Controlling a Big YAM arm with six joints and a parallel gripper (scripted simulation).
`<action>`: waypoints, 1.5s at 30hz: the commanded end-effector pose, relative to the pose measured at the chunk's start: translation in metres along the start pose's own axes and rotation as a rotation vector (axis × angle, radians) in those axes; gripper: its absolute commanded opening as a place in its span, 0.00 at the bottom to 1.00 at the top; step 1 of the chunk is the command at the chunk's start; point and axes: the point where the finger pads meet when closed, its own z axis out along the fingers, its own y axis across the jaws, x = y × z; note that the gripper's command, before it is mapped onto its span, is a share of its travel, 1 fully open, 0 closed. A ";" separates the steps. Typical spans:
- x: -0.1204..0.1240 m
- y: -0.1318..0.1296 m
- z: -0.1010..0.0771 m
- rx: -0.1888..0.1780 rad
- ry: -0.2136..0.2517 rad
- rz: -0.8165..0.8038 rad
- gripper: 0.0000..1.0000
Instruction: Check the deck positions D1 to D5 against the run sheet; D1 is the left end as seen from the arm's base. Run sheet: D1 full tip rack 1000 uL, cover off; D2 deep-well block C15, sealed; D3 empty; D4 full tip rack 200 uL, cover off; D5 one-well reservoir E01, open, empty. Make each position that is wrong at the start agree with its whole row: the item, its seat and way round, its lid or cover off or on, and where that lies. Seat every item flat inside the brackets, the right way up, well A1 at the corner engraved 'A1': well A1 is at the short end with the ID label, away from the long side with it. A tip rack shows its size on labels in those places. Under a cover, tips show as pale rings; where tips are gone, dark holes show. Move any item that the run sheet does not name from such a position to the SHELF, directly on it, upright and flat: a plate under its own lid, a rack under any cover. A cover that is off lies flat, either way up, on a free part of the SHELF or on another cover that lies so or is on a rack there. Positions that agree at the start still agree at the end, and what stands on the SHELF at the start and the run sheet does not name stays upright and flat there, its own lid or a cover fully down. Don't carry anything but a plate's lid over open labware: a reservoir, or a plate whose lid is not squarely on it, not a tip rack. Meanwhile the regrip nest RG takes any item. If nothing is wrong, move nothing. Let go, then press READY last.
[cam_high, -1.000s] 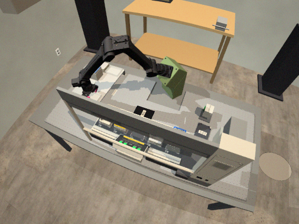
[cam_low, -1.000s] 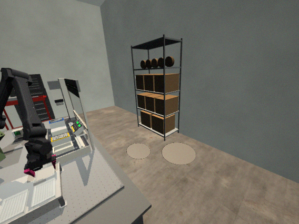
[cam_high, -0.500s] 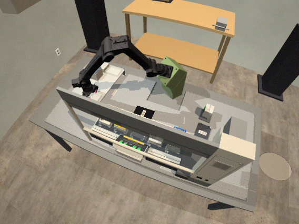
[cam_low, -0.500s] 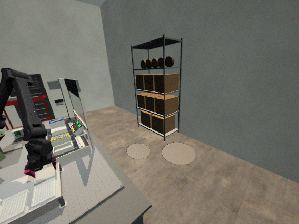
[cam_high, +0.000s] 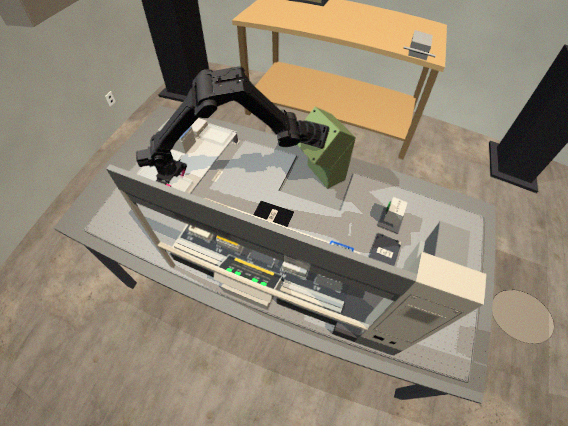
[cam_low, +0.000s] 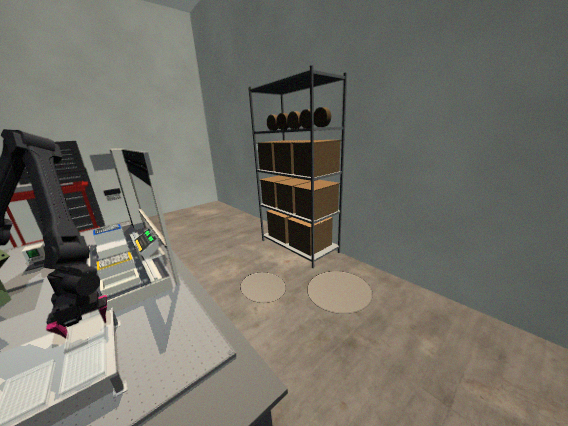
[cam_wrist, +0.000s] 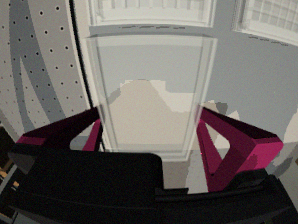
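My gripper (cam_wrist: 149, 110) (cam_low: 80, 316) (cam_high: 171, 176) is shut on a clear rectangular cover (cam_wrist: 150, 90), with a magenta finger on each long side. It holds the cover low over the pale SHELF tray (cam_low: 118, 371) (cam_high: 223, 136) at the left end of the table. The deck row with its labware (cam_high: 227, 245) (cam_low: 116, 260) sits under the grey gantry; I cannot read the labels there.
The grey gantry bar (cam_high: 250, 225) spans the table in front of the deck. A panel with green lights (cam_high: 250, 272) sits below it. The green arm base (cam_high: 330, 147), a black box (cam_high: 273, 213) and two small stands (cam_high: 392, 215) (cam_high: 385, 248) are on the table.
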 end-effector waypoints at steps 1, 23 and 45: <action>0.000 0.007 0.008 -0.007 0.004 0.003 0.00; 0.005 0.003 0.010 -0.002 0.011 0.007 0.00; 0.005 0.003 0.009 -0.002 0.012 0.007 1.00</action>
